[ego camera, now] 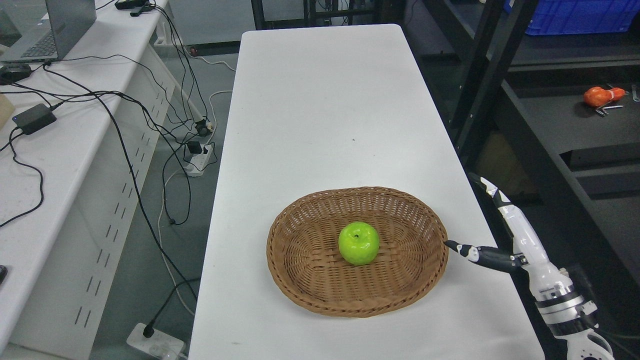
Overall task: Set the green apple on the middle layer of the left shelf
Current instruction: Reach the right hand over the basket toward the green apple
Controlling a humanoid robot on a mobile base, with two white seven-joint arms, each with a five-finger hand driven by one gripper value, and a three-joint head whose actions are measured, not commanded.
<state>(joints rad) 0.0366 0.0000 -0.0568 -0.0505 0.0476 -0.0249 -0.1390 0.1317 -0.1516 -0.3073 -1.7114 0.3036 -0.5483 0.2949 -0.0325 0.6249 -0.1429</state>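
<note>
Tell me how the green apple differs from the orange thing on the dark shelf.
The apple is bright green and round; the orange thing is orange and lumpier, with a narrower end. The apple sits in the wicker basket on the white table; the orange thing lies on the dark shelf at right. The apple shows larger and nearer. Both lie untouched.

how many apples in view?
1: the green apple sits in the middle of the wicker basket on the white table. None visible elsewhere.
</note>
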